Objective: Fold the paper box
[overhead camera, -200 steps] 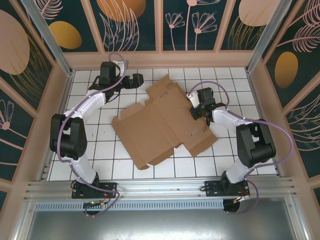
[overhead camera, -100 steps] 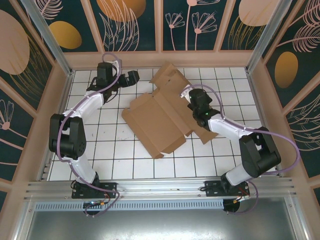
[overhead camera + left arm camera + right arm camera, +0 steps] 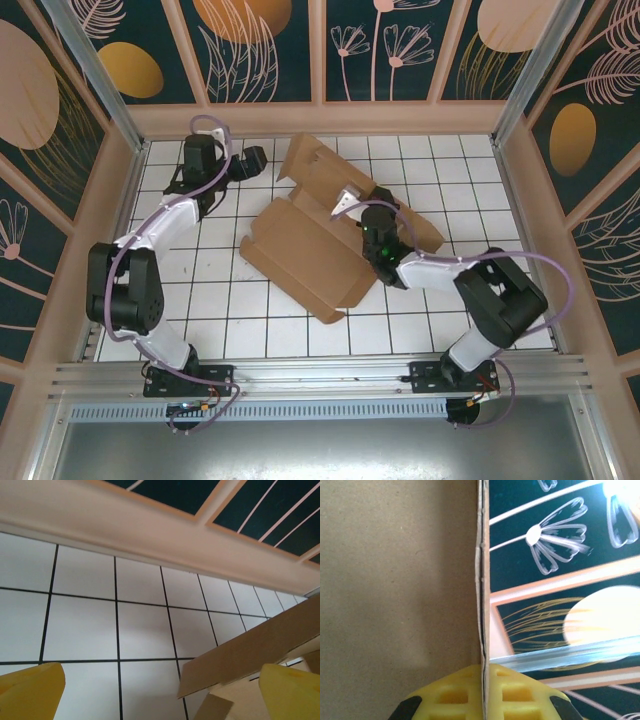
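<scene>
The paper box is a flat brown cardboard sheet with flaps lying across the middle of the tiled floor, its far part raised off the tiles. My right gripper is shut on an edge of the paper box. In the right wrist view the yellow fingers pinch that thin cardboard edge, with the brown panel to the left. My left gripper stands open at the back left, just left of the raised flap. Between its yellow fingertips a cardboard flap pokes in from the right, untouched.
White tiles with black grid lines cover the floor. Peach-framed decorated walls close in the back and both sides, and the back wall's base lies close ahead of the left gripper. A metal rail runs along the near edge.
The right gripper has carried its held edge of the paper box upward, swinging the sheet round and lifting its far part. The left gripper has drawn back a little to the left.
</scene>
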`<control>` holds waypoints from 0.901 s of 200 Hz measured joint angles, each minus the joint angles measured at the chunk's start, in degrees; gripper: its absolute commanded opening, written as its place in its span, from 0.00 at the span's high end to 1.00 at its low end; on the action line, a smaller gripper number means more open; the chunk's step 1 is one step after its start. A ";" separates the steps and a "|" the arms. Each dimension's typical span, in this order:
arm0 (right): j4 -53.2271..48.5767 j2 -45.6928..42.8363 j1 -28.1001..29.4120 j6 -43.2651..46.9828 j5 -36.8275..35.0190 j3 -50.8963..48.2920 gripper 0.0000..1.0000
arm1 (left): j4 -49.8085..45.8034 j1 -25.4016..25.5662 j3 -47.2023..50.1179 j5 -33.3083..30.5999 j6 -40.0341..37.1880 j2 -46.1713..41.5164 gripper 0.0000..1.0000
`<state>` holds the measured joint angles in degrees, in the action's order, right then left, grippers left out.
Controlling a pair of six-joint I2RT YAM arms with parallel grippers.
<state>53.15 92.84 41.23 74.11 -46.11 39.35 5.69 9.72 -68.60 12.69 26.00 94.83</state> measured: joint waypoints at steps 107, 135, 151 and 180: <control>27.34 9.09 4.55 18.75 -2.05 -4.72 1.00 | 6.16 -2.64 4.31 2.36 3.72 5.86 0.09; 27.04 9.01 5.29 18.14 -2.03 -4.72 1.00 | 5.09 -2.64 1.53 5.51 3.65 12.37 0.12; 25.44 8.63 5.40 16.96 -2.01 -4.72 1.00 | 4.11 -2.64 0.13 6.78 3.61 14.82 0.12; 21.70 6.84 5.44 14.03 -1.86 -4.72 1.00 | 3.41 -2.64 0.02 7.91 3.13 15.39 0.18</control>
<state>74.85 99.68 46.68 88.14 -47.97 34.63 9.10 7.07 -68.58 20.60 29.12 110.21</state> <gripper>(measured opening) 0.052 0.849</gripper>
